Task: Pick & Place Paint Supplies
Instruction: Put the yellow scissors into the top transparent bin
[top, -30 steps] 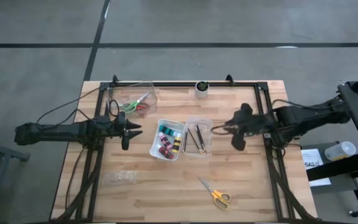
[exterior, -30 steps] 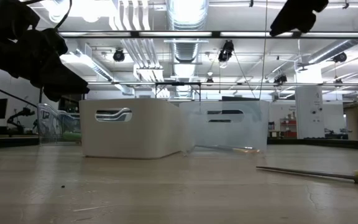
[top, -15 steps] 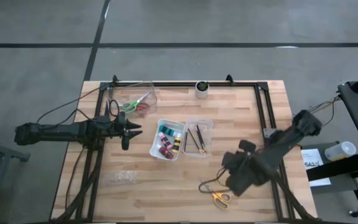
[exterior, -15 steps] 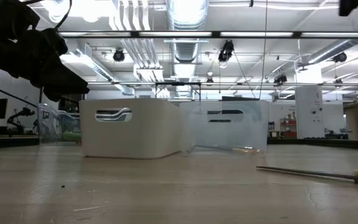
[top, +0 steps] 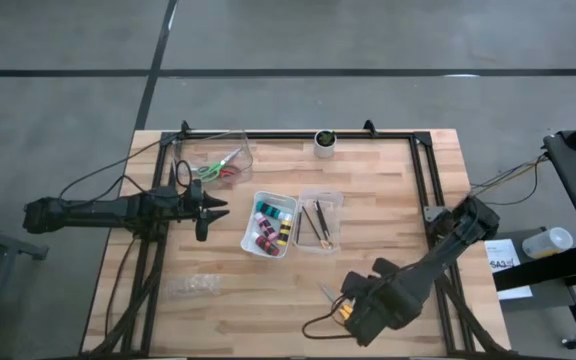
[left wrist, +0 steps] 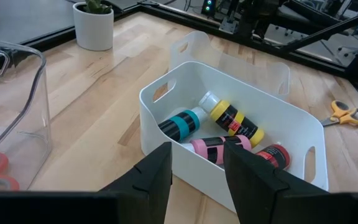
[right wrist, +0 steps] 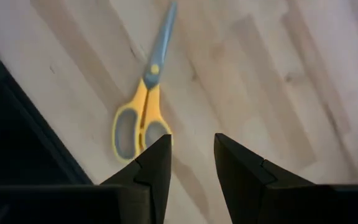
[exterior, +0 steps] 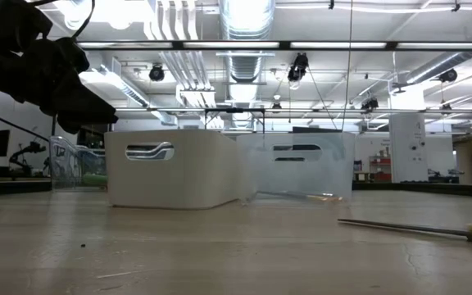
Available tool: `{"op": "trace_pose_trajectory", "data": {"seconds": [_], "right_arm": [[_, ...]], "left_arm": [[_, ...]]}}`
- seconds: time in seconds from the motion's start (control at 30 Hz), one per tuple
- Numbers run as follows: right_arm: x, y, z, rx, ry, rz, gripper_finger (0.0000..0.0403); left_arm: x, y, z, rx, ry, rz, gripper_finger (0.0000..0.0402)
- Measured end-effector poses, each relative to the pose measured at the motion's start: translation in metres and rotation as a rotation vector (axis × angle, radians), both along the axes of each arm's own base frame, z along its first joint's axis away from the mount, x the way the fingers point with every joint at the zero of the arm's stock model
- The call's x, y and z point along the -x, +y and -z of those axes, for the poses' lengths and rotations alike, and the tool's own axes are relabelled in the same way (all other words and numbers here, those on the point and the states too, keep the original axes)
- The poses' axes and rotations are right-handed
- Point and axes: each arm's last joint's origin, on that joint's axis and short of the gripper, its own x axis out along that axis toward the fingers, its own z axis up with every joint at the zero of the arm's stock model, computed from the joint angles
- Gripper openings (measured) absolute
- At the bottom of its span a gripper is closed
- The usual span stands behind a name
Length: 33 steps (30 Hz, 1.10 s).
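Observation:
Yellow-handled scissors [right wrist: 137, 121] lie flat on the table near its front edge, their blades [top: 326, 293] showing in the high view. My right gripper [top: 356, 318] hangs above them, pointing down, open [right wrist: 191, 163], touching nothing. The white bin [top: 270, 224] holds teal [left wrist: 182, 123], yellow-and-black [left wrist: 232, 121], pink [left wrist: 213, 148] and red [left wrist: 272, 154] paint bottles. Dark brushes lie in the clear bin [top: 318, 221] beside it. My left gripper [top: 208, 210] waits open [left wrist: 197, 174] left of the white bin.
A clear bin [top: 216, 160] at the far left holds red and green scissors. A white cup with a plant [top: 324, 141] stands at the far edge. A clear plastic piece [top: 193, 288] lies near the front left. A black frame [top: 423, 180] runs round the tabletop.
My right gripper has swung from beside the brush bin toward the table's near edge, sinking a little and tipping to point down, and now hangs over the yellow scissors. The scissors have not moved.

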Motion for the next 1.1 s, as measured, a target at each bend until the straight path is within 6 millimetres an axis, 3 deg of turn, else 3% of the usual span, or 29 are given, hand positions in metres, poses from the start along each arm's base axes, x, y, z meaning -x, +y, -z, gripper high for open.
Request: {"op": "trace_pose_trajectory", "data": {"seconds": [0.27, 0.47, 0.7, 0.93, 1.1], "right_arm": [[-0.006, 0.028, 0.041, -0.115, 0.094, 0.052, 0.0128], [0.002, 0.04, 0.057, -0.102, 0.098, 0.105, 0.0205], [0.01, 0.036, 0.076, -0.128, 0.062, 0.133, 0.0269], [0.03, 0.021, 0.097, -0.081, 0.113, 0.198, 0.0266], [0.035, 0.019, 0.11, -0.154, 0.056, 0.185, 0.026]], "left_arm": [[0.0, 0.0, 0.0, 0.0, 0.005, 0.0, 0.015], [0.0, 0.0, 0.0, 0.0, 0.005, 0.0, 0.015], [0.0, 0.0, 0.0, 0.001, 0.005, 0.0, 0.015], [0.0, 0.0, 0.001, 0.001, 0.006, 0.001, 0.015], [0.0, 0.0, 0.001, 0.001, 0.006, 0.0, 0.015]]}}
